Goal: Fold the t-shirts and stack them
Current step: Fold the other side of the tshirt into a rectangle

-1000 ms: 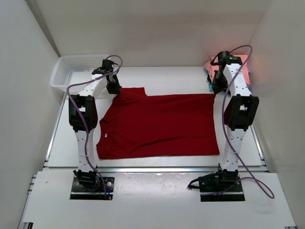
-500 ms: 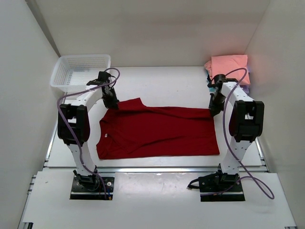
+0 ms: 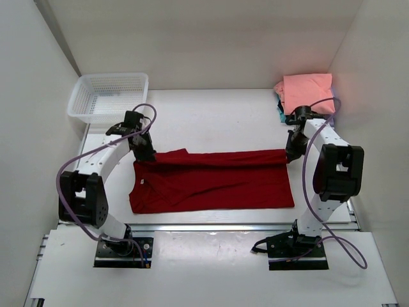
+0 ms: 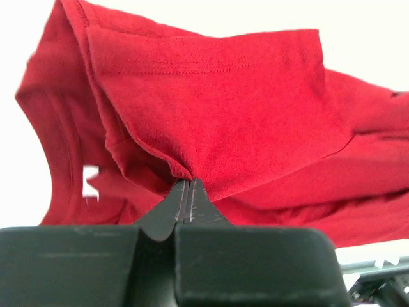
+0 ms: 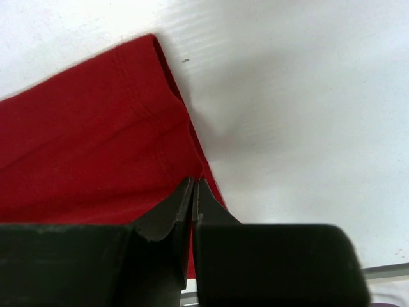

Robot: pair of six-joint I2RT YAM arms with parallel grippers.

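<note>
The left claw (image 3: 146, 153) is pinched tight on a bunch of the plain dark red cloth t-shirt (image 3: 211, 182). In its wrist view, the two black fingertips (image 4: 178, 198) meet with a fold of red fabric (image 4: 223, 109) gathered right at their tips, and a sleeve with a stitched hem spreads out beyond them. The neckline curves away to the left of that claw.

The right claw (image 3: 291, 153) is likewise clamped on the shirt, at the opposite end. Its wrist view shows the jaws pressed together on the hemmed corner (image 5: 83, 141), with red cloth to the left of the claw (image 5: 193, 182) and bare white counter (image 5: 300, 128) to its right.

Between the two claws, the shirt's far edge runs as a nearly straight band. The cloth just below that band lies doubled over the lower layer, which is spread flat on the counter (image 3: 211, 115) on the near side of both claws.

Beyond the right claw, in the far corner, sits a stack topped by a salmon pink folded shirt (image 3: 308, 89), with a sliver of teal cloth (image 3: 282, 117) peeking out at its near edge, close to that claw but apart from it. Beyond the left claw, well apart, stands a white plastic mesh basket (image 3: 77, 105) in the other far corner.
</note>
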